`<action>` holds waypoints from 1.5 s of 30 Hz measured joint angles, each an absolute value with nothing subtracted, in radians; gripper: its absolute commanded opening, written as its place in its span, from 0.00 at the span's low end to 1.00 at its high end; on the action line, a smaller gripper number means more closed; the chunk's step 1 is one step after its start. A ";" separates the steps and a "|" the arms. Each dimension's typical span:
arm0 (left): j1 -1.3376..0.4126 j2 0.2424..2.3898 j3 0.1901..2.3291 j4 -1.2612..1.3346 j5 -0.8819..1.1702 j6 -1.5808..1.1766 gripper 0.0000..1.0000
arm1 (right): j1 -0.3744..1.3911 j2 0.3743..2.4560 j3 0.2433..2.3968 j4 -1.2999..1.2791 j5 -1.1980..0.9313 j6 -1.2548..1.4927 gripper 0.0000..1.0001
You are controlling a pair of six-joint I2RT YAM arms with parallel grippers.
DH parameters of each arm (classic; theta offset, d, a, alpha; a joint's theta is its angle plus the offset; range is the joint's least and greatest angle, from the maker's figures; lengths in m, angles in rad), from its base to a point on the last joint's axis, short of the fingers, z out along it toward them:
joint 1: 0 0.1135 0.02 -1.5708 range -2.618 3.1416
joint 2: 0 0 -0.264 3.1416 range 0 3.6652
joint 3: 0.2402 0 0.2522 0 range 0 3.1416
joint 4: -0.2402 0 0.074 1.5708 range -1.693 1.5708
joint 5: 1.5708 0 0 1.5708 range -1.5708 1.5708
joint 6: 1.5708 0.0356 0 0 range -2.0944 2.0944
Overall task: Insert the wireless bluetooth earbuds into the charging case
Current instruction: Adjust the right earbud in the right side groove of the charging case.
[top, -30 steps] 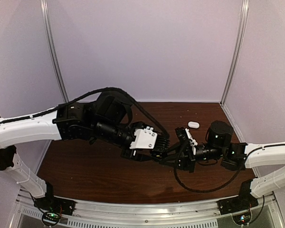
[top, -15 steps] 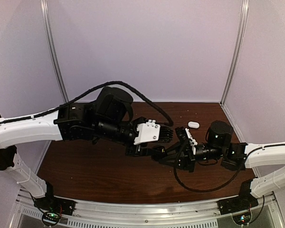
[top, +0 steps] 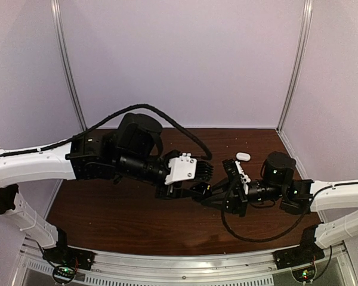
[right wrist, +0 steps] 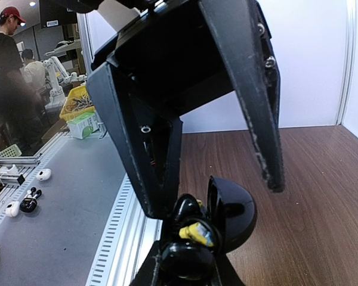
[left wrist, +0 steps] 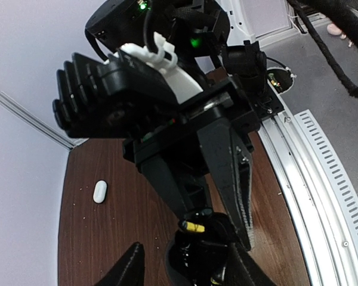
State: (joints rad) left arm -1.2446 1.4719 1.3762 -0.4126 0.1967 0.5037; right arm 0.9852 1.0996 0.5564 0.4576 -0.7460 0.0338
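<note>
- Dark wooden table [top: 107, 208], lilac walls behind.
- Left gripper [top: 206, 180]: jaws apart, straddling a black hinged shell [right wrist: 230, 214].
- Right gripper [top: 216, 194]: clamped on that shell; best held steady, with slow, centred moves.
- Charging case [top: 243, 156]: that same black shell, held in the right gripper.

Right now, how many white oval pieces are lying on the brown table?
1. The white oval piece lies flat on the table near its far right corner in the top view, with nothing touching it. More could be hidden from these views.
</note>
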 measured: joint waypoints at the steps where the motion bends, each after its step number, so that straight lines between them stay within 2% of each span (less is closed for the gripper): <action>1: -1.245 1.465 1.370 -0.413 0.200 0.506 0.48 | 0.985 1.100 0.556 0.458 -0.746 0.034 0.00; 7: -1.245 1.429 1.353 -0.421 0.236 0.543 0.48 | 0.985 1.100 0.557 0.459 -0.756 0.033 0.00; 13: -1.245 1.422 1.356 -0.459 0.292 0.621 0.40 | 0.985 1.148 0.586 0.427 -0.810 0.029 0.00; 25: -1.245 1.472 1.401 -0.500 0.318 0.719 0.38 | 1.003 1.206 0.627 0.356 -0.869 0.017 0.00; 36: -1.245 1.504 1.421 -0.553 0.320 0.743 0.25 | 1.006 1.208 0.637 0.331 -0.874 -0.015 0.00; 45: -1.245 1.503 1.424 -0.570 0.333 0.734 0.20 | 1.003 1.196 0.637 0.331 -0.874 -0.014 0.00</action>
State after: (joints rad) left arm -1.2446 1.5032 1.4239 -0.5697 0.3332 0.7338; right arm 1.0035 1.1961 0.6369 0.3305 -0.8742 -0.0135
